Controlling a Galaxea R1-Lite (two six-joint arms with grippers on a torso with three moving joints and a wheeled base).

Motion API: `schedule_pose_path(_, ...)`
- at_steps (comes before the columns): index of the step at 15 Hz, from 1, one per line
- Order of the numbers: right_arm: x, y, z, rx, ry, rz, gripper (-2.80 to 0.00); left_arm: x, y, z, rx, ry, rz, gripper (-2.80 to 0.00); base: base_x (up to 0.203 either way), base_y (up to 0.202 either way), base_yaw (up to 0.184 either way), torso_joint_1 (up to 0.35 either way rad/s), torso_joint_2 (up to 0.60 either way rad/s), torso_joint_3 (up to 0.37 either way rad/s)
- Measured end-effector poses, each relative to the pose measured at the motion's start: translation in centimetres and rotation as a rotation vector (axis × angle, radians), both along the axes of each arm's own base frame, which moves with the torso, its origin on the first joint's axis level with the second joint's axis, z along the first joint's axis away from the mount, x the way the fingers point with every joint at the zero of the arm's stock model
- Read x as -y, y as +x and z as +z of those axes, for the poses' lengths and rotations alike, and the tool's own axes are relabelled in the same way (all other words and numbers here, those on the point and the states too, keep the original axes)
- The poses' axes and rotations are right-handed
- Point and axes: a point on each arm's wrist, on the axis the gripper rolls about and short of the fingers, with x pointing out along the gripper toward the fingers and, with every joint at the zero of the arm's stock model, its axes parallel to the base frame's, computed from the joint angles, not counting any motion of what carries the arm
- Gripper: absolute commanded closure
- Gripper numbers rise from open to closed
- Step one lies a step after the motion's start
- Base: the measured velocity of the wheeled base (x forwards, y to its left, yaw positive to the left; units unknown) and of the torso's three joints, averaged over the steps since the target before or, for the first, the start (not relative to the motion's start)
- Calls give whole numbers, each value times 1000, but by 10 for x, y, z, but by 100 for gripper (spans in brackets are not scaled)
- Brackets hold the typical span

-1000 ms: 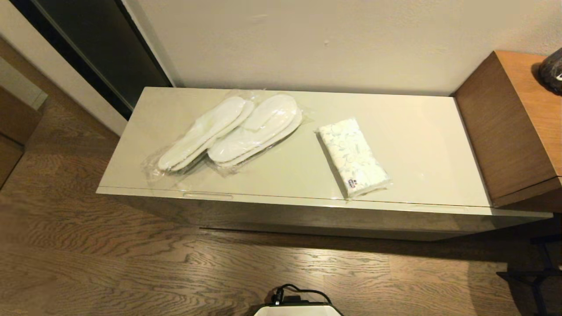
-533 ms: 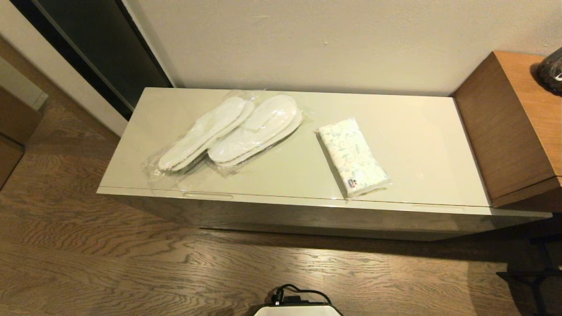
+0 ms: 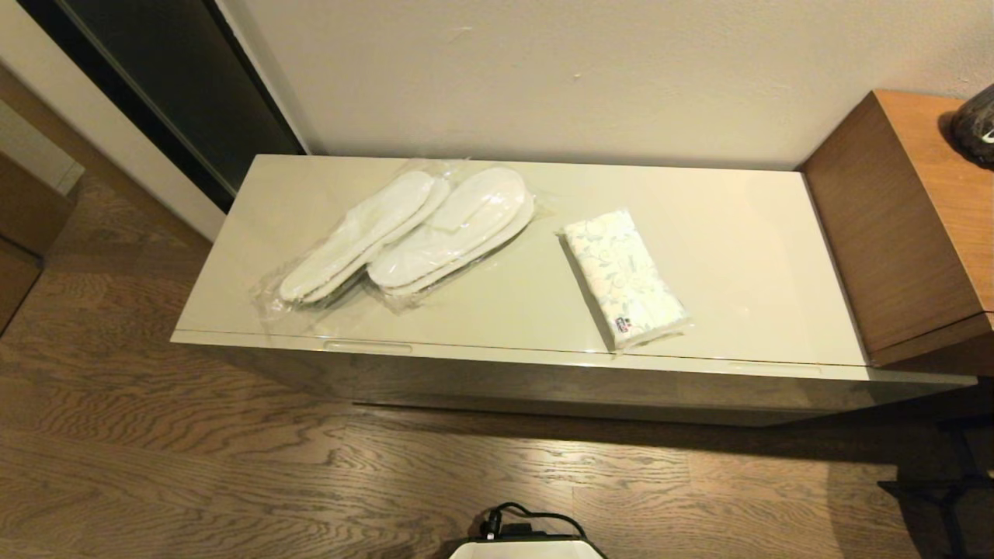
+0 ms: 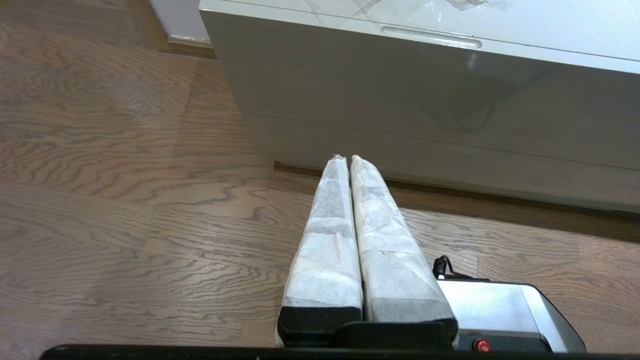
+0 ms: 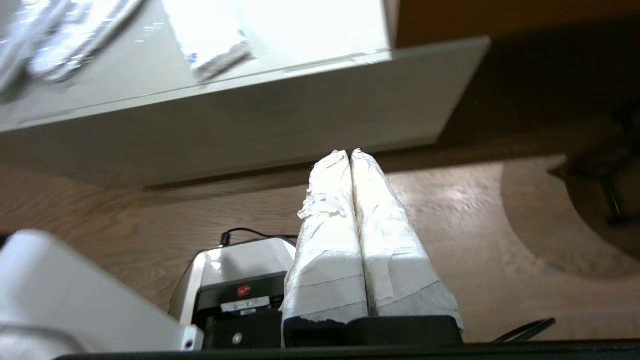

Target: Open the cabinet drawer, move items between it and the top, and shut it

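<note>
The wrapped white slippers (image 3: 408,233) lie on the left half of the cream top (image 3: 745,248), and the leaf-print tissue pack (image 3: 625,278) lies right of the middle, near the front edge. The grey-beige drawer (image 3: 543,371) is closed, its slot pull (image 3: 367,346) toward the left end. Neither arm shows in the head view. My left gripper (image 4: 346,158) is shut and empty, low over the floor in front of the drawer front (image 4: 450,95), below the pull (image 4: 431,38). My right gripper (image 5: 347,154) is shut and empty too, low before the cabinet's right part (image 5: 280,125).
A taller brown wood cabinet (image 3: 908,225) adjoins the right end, with a dark object (image 3: 976,124) on it. Wall runs behind; a dark doorway (image 3: 171,85) is at the back left. My base (image 3: 528,547) stands on the wood floor (image 3: 233,466). A dark stand (image 3: 943,489) is at the right.
</note>
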Motion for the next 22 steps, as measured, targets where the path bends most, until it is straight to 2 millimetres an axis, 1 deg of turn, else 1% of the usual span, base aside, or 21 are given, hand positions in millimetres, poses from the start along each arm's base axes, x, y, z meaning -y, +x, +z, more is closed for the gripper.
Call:
schedule_pose_path(2,1,23,-6,-22,11,-36,0,0,0,0,-1,0,-1,0,0,0,0,0,0,0)
schedule_pose_path(4,1,47,-11,-2,8,-47,0,0,0,0,0,0,0,0,0,0,0,0,0,0)
schedule_pose_path(6,2,74,-21,16,-16,-51,0,0,0,0,-1,0,0,0,0,0,0,0,0,0)
schedule_pose_path(9,2,112,-46,45,-69,-58,0,0,0,0,0,0,0,0,0,0,0,0,0,0)
schedule_pose_path(12,2,144,-83,55,-163,-52,0,0,0,0,0,0,0,0,0,0,0,0,0,0)
schedule_pose_path(13,2,150,-92,73,-186,-45,0,0,0,0,0,0,0,0,0,0,0,0,0,0)
schedule_pose_path(15,1,155,-100,98,-192,18,0,0,0,0,0,0,0,0,0,0,0,0,0,0)
schedule_pose_path(17,0,155,-110,9,-191,57,0,0,0,0,-1,0,0,0,0,0,0,0,0,0)
schedule_pose_path(19,0,155,-112,-4,-190,59,0,0,0,0,0,0,0,0,0,0,0,0,0,0)
schedule_pose_path(22,0,156,-111,23,-189,56,0,0,0,0,0,0,-1,0,0,0,0,0,0,0)
